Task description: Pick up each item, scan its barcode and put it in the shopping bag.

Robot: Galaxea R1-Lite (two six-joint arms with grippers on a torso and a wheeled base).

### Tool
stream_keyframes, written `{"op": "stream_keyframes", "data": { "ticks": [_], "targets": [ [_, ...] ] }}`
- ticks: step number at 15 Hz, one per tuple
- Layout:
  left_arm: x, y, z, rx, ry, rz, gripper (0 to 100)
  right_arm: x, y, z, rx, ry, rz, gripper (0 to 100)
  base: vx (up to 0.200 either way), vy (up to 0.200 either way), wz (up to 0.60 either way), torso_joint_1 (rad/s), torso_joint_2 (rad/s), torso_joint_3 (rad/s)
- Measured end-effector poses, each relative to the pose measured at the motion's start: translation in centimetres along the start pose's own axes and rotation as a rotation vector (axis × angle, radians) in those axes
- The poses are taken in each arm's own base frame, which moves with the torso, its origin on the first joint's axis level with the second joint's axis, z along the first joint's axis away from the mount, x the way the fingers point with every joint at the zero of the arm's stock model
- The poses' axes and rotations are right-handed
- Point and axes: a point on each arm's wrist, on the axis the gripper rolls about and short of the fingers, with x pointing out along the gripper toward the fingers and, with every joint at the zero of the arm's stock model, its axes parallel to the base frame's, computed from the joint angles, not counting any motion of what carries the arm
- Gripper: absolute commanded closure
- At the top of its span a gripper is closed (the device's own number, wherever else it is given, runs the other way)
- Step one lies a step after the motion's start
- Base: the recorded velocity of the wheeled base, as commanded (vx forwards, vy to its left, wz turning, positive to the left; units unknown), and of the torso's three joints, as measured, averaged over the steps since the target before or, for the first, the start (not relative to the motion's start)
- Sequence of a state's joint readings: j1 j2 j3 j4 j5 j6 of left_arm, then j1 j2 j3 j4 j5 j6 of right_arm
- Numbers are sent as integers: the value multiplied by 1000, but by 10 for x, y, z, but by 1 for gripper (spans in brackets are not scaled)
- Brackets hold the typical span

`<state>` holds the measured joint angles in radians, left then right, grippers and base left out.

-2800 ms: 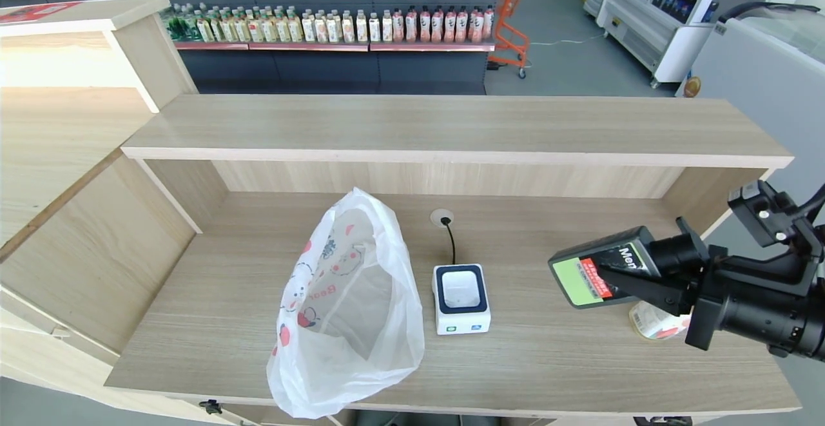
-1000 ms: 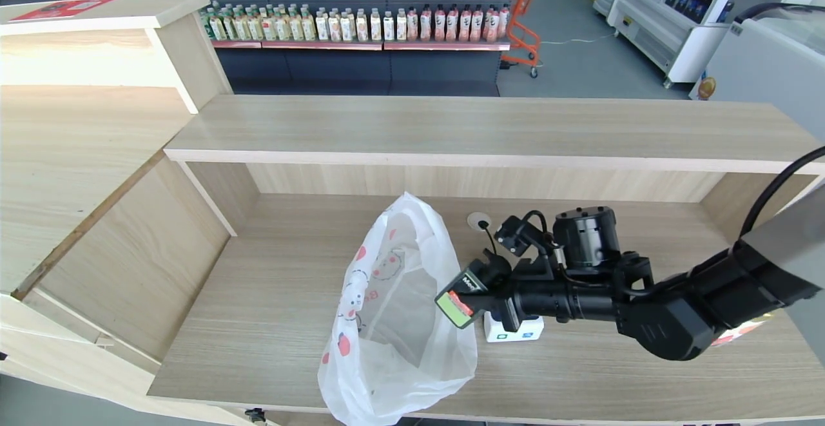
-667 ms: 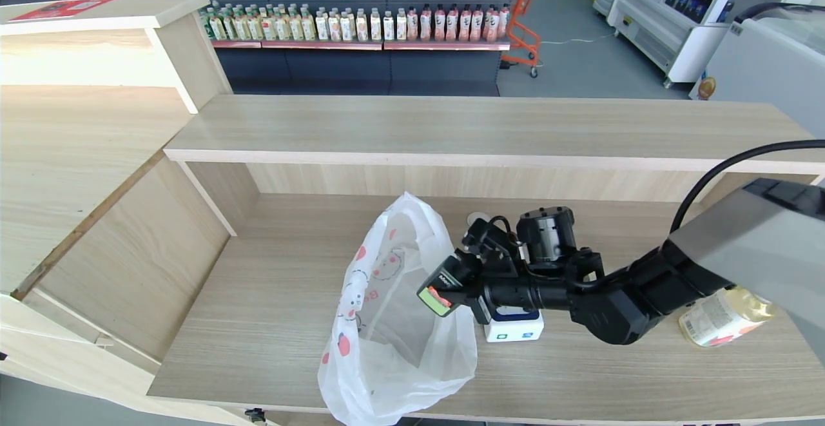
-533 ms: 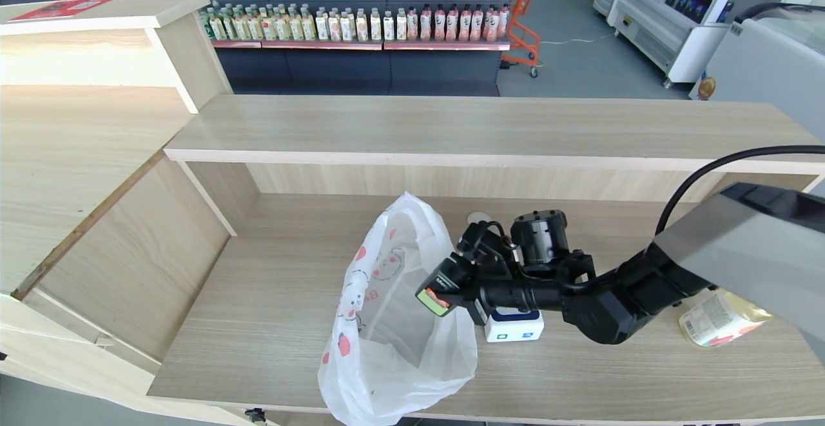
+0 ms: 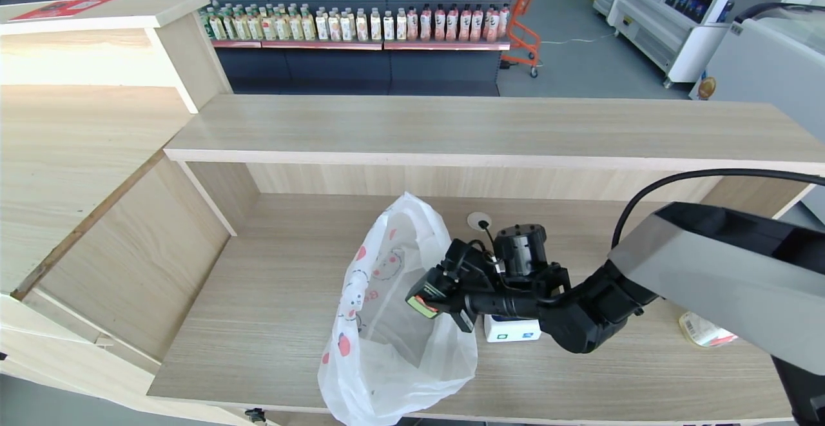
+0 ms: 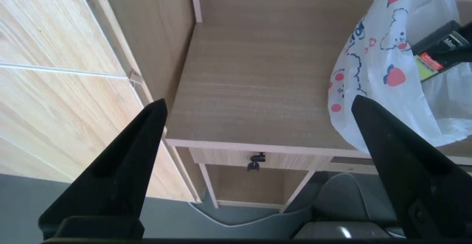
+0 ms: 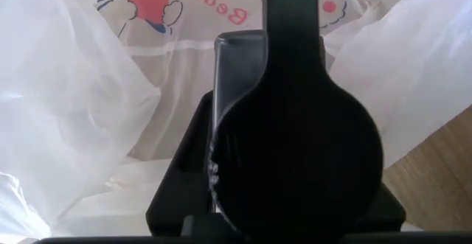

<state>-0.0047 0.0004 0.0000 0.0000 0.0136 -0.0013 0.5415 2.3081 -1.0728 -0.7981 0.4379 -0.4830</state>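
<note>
My right gripper (image 5: 430, 292) is shut on a black box (image 5: 422, 300) with a green and red end. It holds the box tilted inside the mouth of the white printed shopping bag (image 5: 380, 342), which stands open at the counter's front. The right wrist view shows the box (image 7: 237, 61) between the fingers (image 7: 292, 23), with the bag's film (image 7: 74, 126) all around. The white scanner (image 5: 514, 330) sits just right of the bag, partly under the right arm. My left gripper (image 6: 258, 170) hangs open off the counter's front left, with the bag (image 6: 369, 74) and box (image 6: 441, 46) beyond it.
A pale bottle (image 5: 702, 330) lies on its side at the counter's right end. The scanner's cable runs to a grommet (image 5: 479, 221) behind it. A raised shelf (image 5: 490, 129) spans the back, and a side panel (image 5: 129, 265) walls the left.
The right arm has carried the box leftward from the counter's right side, past the scanner, and lowered it into the bag's mouth. The head camera shifted after the earliest frame.
</note>
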Motion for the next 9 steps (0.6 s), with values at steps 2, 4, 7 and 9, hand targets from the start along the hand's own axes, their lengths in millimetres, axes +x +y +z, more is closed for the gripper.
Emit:
{"op": "stream_keyframes", "data": {
  "ticks": [2, 4, 7, 9],
  "targets": [
    [0, 0, 0, 0, 0, 0, 0, 4, 0, -1, -2, -4, 4, 0, 0, 0, 0, 0, 0, 0],
    [0, 0, 0, 0, 0, 0, 0, 2, 2, -2, 70, 10, 16, 0, 0, 0, 0, 0, 0, 0],
    [0, 0, 0, 0, 0, 0, 0, -8, 2, 12, 319, -13, 12, 0, 0, 0, 0, 0, 0, 0],
    [0, 0, 0, 0, 0, 0, 0, -18, -2, 28, 465, -45, 7, 0, 0, 0, 0, 0, 0, 0]
  ]
}}
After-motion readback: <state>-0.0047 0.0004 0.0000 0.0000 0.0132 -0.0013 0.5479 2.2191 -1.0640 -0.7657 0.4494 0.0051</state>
